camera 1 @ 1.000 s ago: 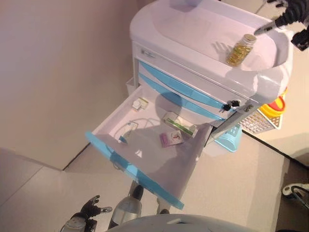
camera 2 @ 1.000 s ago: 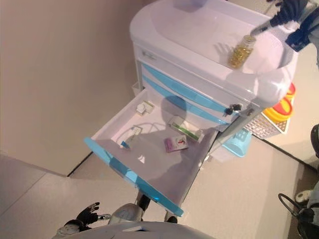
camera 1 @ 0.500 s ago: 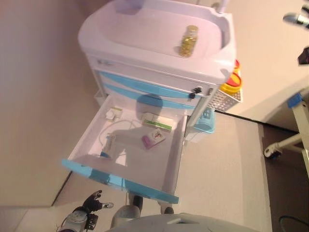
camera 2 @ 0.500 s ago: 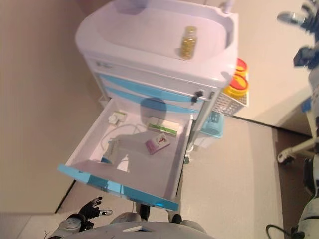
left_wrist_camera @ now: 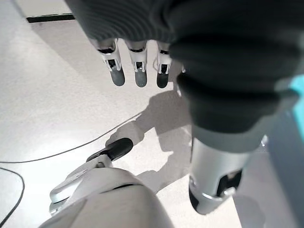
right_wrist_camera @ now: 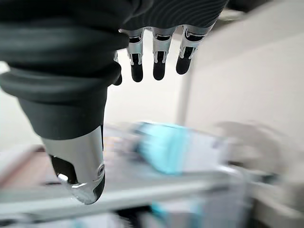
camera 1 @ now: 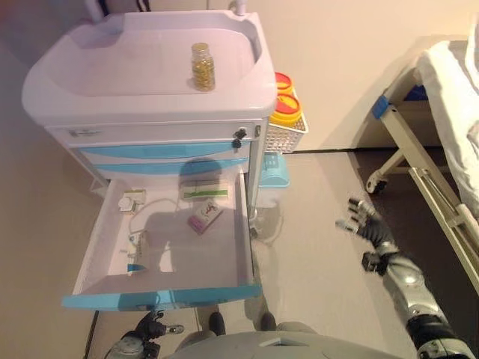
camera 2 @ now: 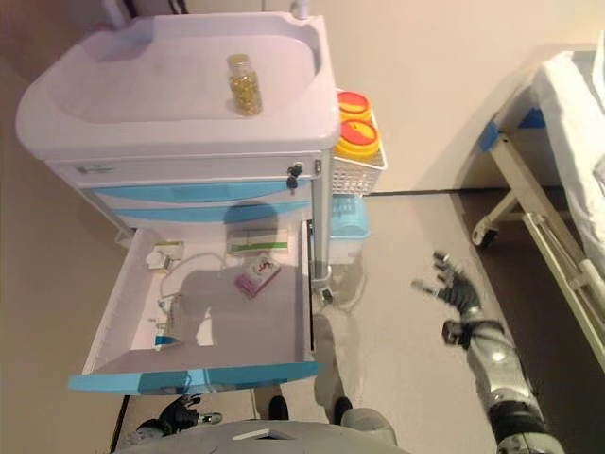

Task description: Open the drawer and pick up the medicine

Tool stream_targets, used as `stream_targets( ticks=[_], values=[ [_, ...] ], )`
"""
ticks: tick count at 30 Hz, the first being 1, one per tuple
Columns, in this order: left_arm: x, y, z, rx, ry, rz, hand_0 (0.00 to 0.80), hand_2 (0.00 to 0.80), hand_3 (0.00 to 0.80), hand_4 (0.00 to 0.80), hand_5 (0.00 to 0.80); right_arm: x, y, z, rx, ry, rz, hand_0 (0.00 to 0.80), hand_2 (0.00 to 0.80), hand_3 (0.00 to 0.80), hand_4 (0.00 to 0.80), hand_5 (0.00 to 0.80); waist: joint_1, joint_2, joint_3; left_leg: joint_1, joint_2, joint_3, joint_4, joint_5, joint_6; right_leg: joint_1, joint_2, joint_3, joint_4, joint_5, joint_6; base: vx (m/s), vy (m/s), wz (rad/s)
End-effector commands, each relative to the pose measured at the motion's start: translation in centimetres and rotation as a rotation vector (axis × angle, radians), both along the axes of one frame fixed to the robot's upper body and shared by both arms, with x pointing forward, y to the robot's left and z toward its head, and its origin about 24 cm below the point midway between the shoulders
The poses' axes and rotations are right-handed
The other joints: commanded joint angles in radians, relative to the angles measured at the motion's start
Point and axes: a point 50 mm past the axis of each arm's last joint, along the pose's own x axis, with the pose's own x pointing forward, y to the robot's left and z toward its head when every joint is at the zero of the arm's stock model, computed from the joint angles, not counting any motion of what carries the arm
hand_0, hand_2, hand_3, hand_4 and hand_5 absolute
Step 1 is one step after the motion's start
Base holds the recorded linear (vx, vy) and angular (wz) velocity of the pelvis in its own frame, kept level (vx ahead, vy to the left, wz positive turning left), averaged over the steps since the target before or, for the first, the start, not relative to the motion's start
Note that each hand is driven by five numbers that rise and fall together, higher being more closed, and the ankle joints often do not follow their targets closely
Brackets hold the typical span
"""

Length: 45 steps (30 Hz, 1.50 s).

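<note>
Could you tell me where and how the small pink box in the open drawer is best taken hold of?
The pink box lies flat and skewed on the drawer floor, clear of the green-striped box behind it. I would come straight down from above and pinch its two long edges, probably with the right hand, which is open and empty off to the cart's right.

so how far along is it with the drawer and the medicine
The bottom drawer is pulled fully out, and a bottle of yellow capsules stands on the cart top, so both steps look done. Nothing is in hand: the right hand is open over the floor beside the cart, the left hand hangs low and empty. Small boxes remain in the drawer.
</note>
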Motion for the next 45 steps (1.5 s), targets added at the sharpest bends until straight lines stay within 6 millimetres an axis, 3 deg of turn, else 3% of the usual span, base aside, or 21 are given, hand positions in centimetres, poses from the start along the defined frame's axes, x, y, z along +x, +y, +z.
stream_targets(
  ticks=[1, 5, 8, 13, 16, 21, 28, 31, 35, 40, 45],
  values=[
    [1.8, -0.8, 0.2, -0.011, -0.063, -0.049, 0.000, 0.000, 0.000, 0.000, 0.000, -0.3, 1.3, -1.6, -0.113, 0.104, 0.168, 0.000, 0.000, 0.000, 0.000, 0.000, 0.005, -0.004, -0.020, -0.002, -0.046, -0.029, 0.071, -0.161, 0.019, -0.044, -0.031, -0.033, 0.048, -0.017, 0.058, -0.018, 0.002, -0.12],
    [1.8, -0.5, 0.3, -0.017, -0.068, -0.038, 0.000, 0.000, 0.000, 0.000, 0.000, -4.9, 0.6, -6.0, -0.185, 0.401, 0.193, 0.000, 0.000, 0.000, 0.000, 0.000, 0.018, 0.002, -0.014, 0.000, -0.049, -0.043, 0.074, -0.161, 0.019, -0.035, -0.032, -0.045, 0.048, -0.019, 0.057, -0.002, 0.001, -0.03],
    [1.6, -0.8, 0.2, -0.015, -0.064, -0.052, 0.000, 0.000, 0.000, 0.000, 0.000, -7.5, 0.4, -7.9, -0.214, 0.536, 0.148, 0.000, 0.000, 0.000, 0.000, 0.000, 0.030, 0.003, -0.008, -0.001, -0.050, -0.053, 0.074, -0.159, 0.020, -0.031, -0.032, -0.053, 0.049, -0.019, 0.056, 0.001, -0.024, 0.01],
    [1.4, -1.4, -0.2, -0.019, -0.049, -0.040, 0.000, 0.000, 0.000, 0.000, 0.000, -9.8, 0.0, -9.0, -0.129, 0.620, -0.047, 0.000, 0.000, 0.000, 0.000, 0.000, 0.032, 0.014, -0.002, -0.004, -0.049, -0.063, 0.074, -0.154, 0.019, -0.034, -0.028, -0.059, 0.055, -0.018, 0.055, -0.002, -0.026, 0.09],
    [1.2, -1.7, -0.3, -0.033, -0.049, -0.011, 0.000, 0.000, 0.000, 0.000, 0.000, -10.3, 0.9, -9.4, -0.133, 0.624, -0.017, 0.000, 0.000, 0.000, 0.000, 0.000, 0.028, 0.025, 0.000, -0.003, -0.050, -0.066, 0.071, -0.153, 0.020, -0.035, -0.026, -0.056, 0.058, -0.021, 0.053, 0.000, 0.000, 0.00],
    [1.4, -2.3, -0.3, -0.071, -0.071, 0.030, 0.000, 0.000, 0.000, 0.000, 0.000, -9.8, 2.7, -9.6, -0.168, 0.586, 0.096, 0.000, 0.000, 0.000, 0.000, 0.000, 0.033, 0.031, 0.003, -0.005, -0.053, -0.080, 0.077, -0.152, 0.021, -0.031, -0.026, -0.062, 0.065, -0.027, 0.050, 0.000, 0.000, 0.00],
    [1.8, -2.8, -0.3, -0.138, -0.101, 0.073, 0.000, 0.000, 0.000, 0.000, 0.000, -8.9, 3.1, -9.5, -0.252, 0.564, 0.181, 0.000, 0.000, 0.000, 0.000, 0.000, 0.053, 0.031, 0.011, -0.012, -0.057, -0.103, 0.087, -0.152, 0.024, -0.027, -0.029, -0.082, 0.080, -0.042, 0.042, 0.036, -0.020, 0.04],
    [2.1, -2.9, -0.1, -0.101, -0.118, -0.005, 0.000, 0.000, 0.000, 0.000, 0.000, -8.7, 3.0, -9.4, -0.262, 0.564, 0.195, 0.000, 0.000, 0.000, 0.000, 0.000, 0.057, 0.031, 0.019, -0.017, -0.057, -0.111, 0.093, -0.151, 0.026, -0.029, -0.030, -0.088, 0.089, -0.048, 0.037, 0.043, -0.006, 0.15],
    [3.3, -3.2, 0.5, -0.010, -0.200, -0.158, 0.000, 0.000, 0.000, 0.000, 0.000, -8.0, 2.5, -9.0, -0.280, 0.557, 0.208, 0.000, 0.000, 0.000, 0.000, 0.000, 0.060, 0.040, 0.040, -0.033, -0.056, -0.121, 0.102, -0.150, 0.027, -0.050, -0.034, -0.093, 0.114, -0.059, 0.033, 0.016, 0.026, 0.07],
    [6.1, -2.4, 2.0, 0.051, -0.319, -0.188, 0.000, 0.000, 0.000, 0.000, 0.000, -7.1, 1.7, -8.4, -0.314, 0.535, 0.232, 0.000, 0.000, 0.000, 0.000, 0.000, 0.052, 0.055, 0.082, -0.061, -0.059, -0.123, 0.128, -0.155, 0.037, -0.087, -0.042, -0.096, 0.147, -0.069, 0.024, 0.013, 0.056, 0.07],
    [7.6, -2.0, 2.8, 0.108, -0.369, -0.225, 0.000, 0.000, 0.000, 0.000, 0.000, -6.9, 1.2, -8.2, -0.346, 0.526, 0.254, 0.000, 0.000, 0.000, 0.000, 0.000, 0.037, 0.062, 0.109, -0.083, -0.063, -0.117, 0.159, -0.162, 0.042, -0.115, -0.045, -0.092, 0.181, -0.080, 0.014, 0.052, 0.048, -0.05]
  ],
)
